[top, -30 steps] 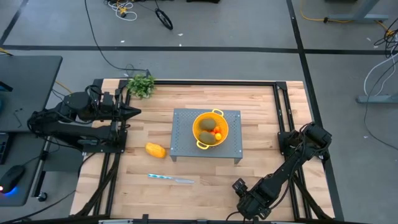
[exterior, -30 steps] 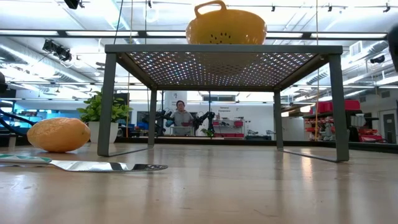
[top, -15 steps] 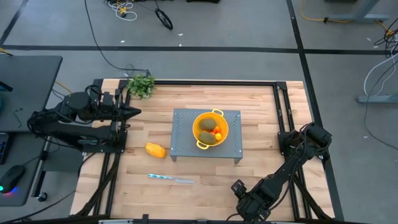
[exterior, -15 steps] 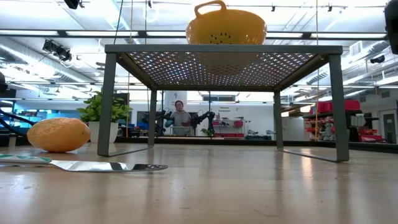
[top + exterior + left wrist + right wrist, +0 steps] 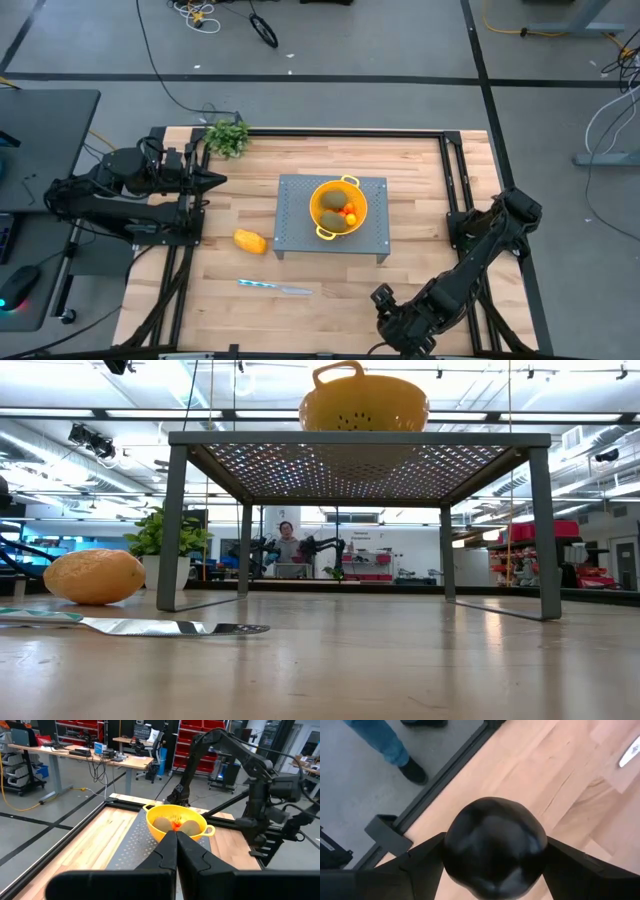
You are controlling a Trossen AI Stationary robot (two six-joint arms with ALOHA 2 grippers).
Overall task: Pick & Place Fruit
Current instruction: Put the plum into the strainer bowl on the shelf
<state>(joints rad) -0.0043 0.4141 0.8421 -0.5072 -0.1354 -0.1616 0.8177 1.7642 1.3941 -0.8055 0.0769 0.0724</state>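
My right gripper (image 5: 386,301) is near the table's near edge, right of centre, part open around a small blackish round fruit (image 5: 492,847). A yellow colander (image 5: 339,208) stands on a grey perforated stand (image 5: 300,235) at mid-table. It holds two brownish-green ovals (image 5: 335,201) and tiny orange-red balls (image 5: 351,213). A yellow-orange oblong fruit (image 5: 250,241) lies on the wood left of the stand. My left gripper (image 5: 222,179) waits shut and level at the table's left, pointing at the colander (image 5: 176,822). My right gripper holds the blackish round fruit by its two opposite sides (image 5: 451,851), pinched between the two fingers (image 5: 422,862). The fingers come from above, slanting steeply down. The fruit fills the gap between them and is lifted clear of the wooden table.
A thin silvery knife (image 5: 275,288) lies near the front edge, left of my right gripper. A leafy green bunch (image 5: 228,136) stands at the far left corner. A person's leg and dark shoe (image 5: 412,770) are on the floor just off the table's edge.
My right gripper has risen with the blackish fruit held between its fingers, tipping a little less steeply down. Its dark shape has left the upper right of the low view. The left arm has kept still.
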